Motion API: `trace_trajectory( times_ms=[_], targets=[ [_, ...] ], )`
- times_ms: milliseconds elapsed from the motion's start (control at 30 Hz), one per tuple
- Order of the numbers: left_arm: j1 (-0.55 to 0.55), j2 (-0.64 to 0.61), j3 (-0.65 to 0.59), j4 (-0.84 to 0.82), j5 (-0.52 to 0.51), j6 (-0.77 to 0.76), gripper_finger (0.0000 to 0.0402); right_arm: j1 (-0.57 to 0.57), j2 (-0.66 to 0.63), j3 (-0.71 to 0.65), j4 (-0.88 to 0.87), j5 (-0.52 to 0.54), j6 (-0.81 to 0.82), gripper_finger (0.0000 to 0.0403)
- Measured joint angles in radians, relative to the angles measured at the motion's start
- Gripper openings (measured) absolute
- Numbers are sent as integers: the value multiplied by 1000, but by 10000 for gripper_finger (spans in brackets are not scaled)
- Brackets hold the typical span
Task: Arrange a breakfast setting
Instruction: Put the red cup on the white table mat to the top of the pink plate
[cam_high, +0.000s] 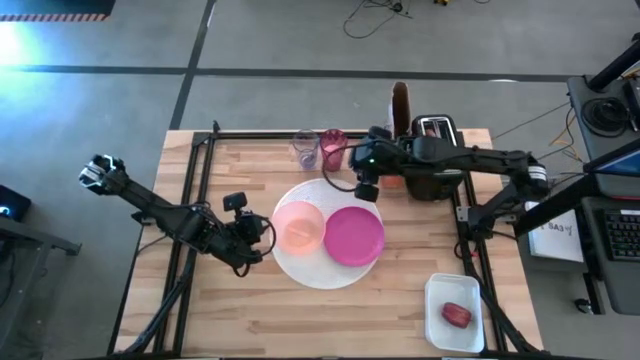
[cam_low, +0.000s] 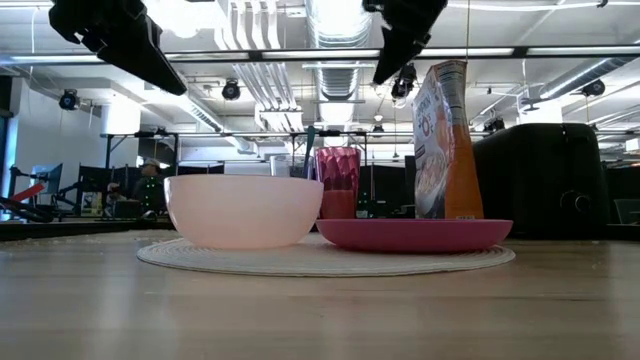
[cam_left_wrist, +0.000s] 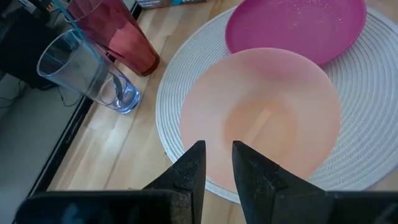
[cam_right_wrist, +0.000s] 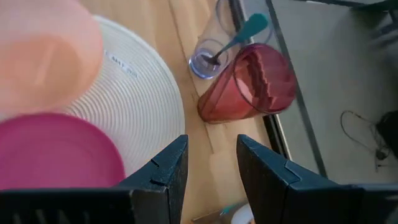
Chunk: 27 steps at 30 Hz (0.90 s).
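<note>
A large white round placemat (cam_high: 325, 262) lies mid-table. The pale pink bowl (cam_high: 299, 227) stands on its left half and the magenta plate (cam_high: 354, 236) lies on its right half. Behind them stands the pink translucent cup (cam_right_wrist: 249, 84), next to a clear tumbler (cam_right_wrist: 208, 59) that holds the teal-handled spoon (cam_right_wrist: 249, 28). The small red food (cam_high: 456, 316) lies in a white tray. My left gripper (cam_left_wrist: 217, 158) hovers over the bowl's near-left rim, slightly open and holding nothing. My right gripper (cam_right_wrist: 211, 155) hangs open above the placemat's far edge, near the cup.
A black toaster (cam_high: 432, 155) and an upright cereal box (cam_low: 445, 140) stand at the far right, close beside my right arm. The white tray (cam_high: 437, 295) sits at the near right corner. Bare wood shows along the near edge and on the table's left.
</note>
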Motion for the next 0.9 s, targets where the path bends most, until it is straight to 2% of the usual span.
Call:
trace_trajectory(
  times_ms=[500,900],
  targets=[
    [0,-108,-123,105,58,-3,62,-1,154,12,116,1,-196,128],
    [0,-170,-152,72,78,49,62,-63,242,58,177,9,-214,128]
  ],
)
